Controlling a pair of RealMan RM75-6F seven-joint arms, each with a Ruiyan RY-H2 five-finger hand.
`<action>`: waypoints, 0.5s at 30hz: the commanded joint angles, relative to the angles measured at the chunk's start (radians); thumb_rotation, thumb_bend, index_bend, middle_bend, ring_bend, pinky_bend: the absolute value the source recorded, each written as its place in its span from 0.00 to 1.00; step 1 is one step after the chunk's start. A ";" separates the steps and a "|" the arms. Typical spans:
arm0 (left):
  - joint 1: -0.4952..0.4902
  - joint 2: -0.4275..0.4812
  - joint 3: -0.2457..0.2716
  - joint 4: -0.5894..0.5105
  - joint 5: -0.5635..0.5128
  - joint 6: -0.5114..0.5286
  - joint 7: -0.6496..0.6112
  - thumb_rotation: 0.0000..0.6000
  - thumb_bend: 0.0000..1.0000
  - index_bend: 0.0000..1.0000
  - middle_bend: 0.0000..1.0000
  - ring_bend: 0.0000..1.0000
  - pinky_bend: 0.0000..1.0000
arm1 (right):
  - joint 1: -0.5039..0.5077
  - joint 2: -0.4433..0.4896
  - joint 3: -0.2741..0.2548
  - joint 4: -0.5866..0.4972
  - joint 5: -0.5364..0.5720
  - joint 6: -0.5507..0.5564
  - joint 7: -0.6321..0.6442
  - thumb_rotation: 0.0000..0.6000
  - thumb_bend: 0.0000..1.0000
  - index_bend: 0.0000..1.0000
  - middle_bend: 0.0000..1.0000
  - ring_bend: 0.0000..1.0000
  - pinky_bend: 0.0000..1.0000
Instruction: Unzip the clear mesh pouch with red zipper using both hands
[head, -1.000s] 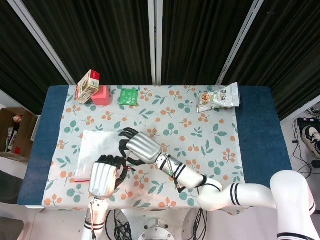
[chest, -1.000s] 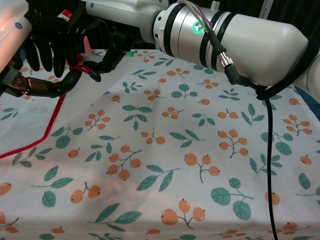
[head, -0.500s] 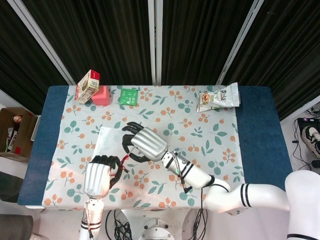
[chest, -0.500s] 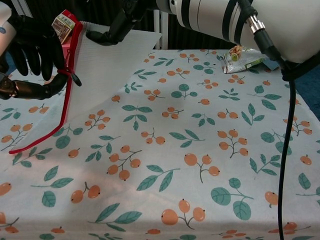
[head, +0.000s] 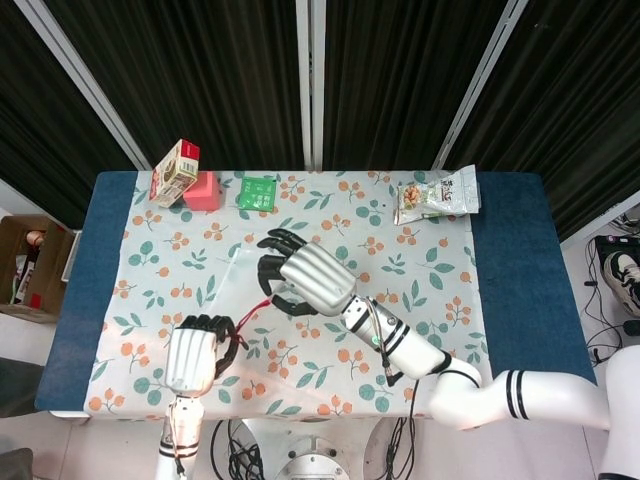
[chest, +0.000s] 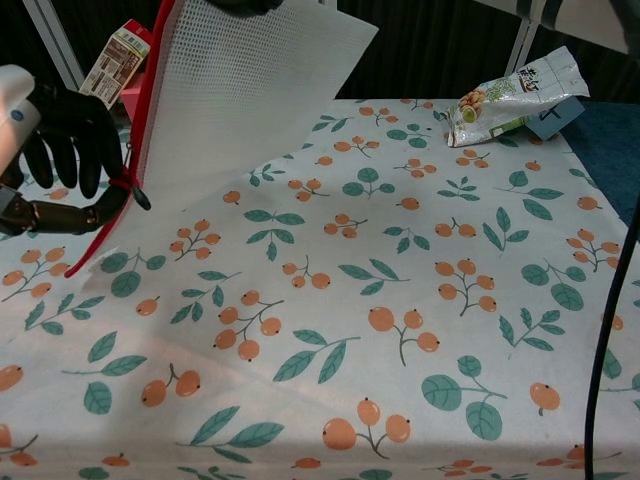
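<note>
I've got the clear mesh pouch (chest: 250, 90) lifted off the floral tablecloth (chest: 420, 300) now: in the chest view it hangs as a tilted sheet filling the upper left of the frame, its red zipper (chest: 140, 150) running down the left edge toward my left hand (chest: 60, 150). A second ago its zipper edge was already held up off the cloth; half a second ago the pouch was only partly raised, so the right hand (head: 305, 275) has carried its end up and toward the frame's centre in the head view. That right hand grips the pouch's top edge, fingers curled over it; the chest view cuts it off at the top. The left hand's dark fingers (chest: 75, 215) are closed around the zipper's lower end, apparently pinching the pull, though I can't see the tab clearly. I judge the zipper line is now pulled taut between both hands, which is what I need to slide it; how far it has opened I cannot tell. The snack bag (chest: 510, 95) sits undisturbed at upper right.
</note>
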 joint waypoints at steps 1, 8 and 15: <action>0.005 -0.002 -0.004 0.032 -0.029 -0.015 -0.011 1.00 0.41 0.79 0.66 0.60 0.58 | -0.017 0.025 -0.001 -0.019 -0.014 0.016 0.015 1.00 0.43 0.92 0.41 0.18 0.14; 0.008 -0.015 -0.021 0.123 -0.129 -0.070 -0.033 1.00 0.42 0.79 0.66 0.59 0.58 | -0.051 0.075 -0.015 -0.041 -0.050 0.044 0.058 1.00 0.43 0.92 0.42 0.18 0.14; -0.008 -0.032 -0.053 0.195 -0.226 -0.135 -0.036 1.00 0.42 0.79 0.66 0.60 0.58 | -0.076 0.104 -0.035 -0.041 -0.088 0.060 0.101 1.00 0.43 0.92 0.42 0.19 0.14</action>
